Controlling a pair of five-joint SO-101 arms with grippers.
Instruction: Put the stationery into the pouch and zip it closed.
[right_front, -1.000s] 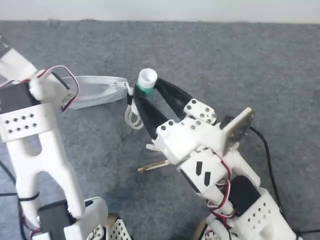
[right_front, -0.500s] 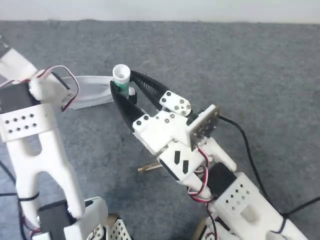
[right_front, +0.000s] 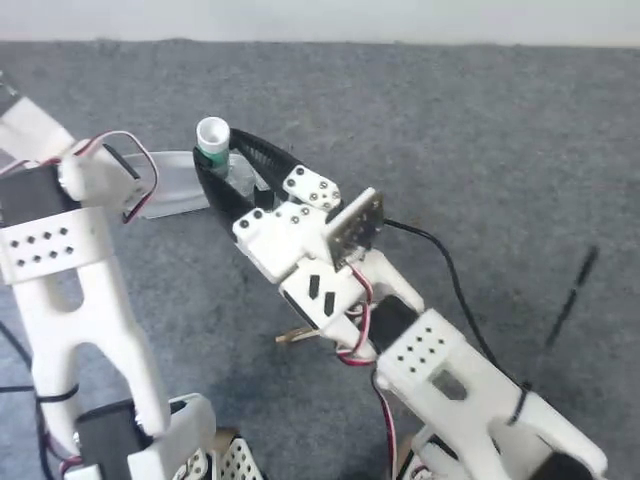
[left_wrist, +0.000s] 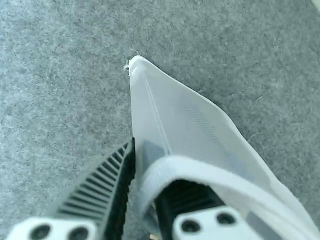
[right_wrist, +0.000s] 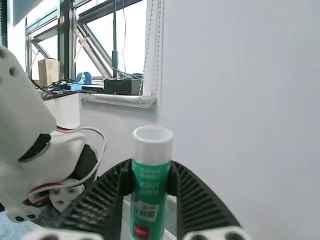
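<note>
A translucent white pouch (right_front: 175, 187) is held up above the grey carpet, with its near edge pinched in my left gripper (left_wrist: 142, 200), which is shut on it. In the left wrist view the pouch (left_wrist: 190, 130) stretches away from the black fingers. My right gripper (right_front: 222, 170) is shut on a glue stick (right_front: 212, 143) with a green label and white cap, held upright just above the pouch's open end. The right wrist view has the glue stick (right_wrist: 150, 180) standing between its black fingers.
A small wooden clip (right_front: 300, 335) lies on the carpet beneath the right arm. A black cable hangs at the right above the carpet. The left arm's white body (right_front: 70, 270) stands tall at the left.
My right gripper has carried the glue stick leftward and a little farther back, from beside the pouch's mouth to over its end. The left arm has held still.
</note>
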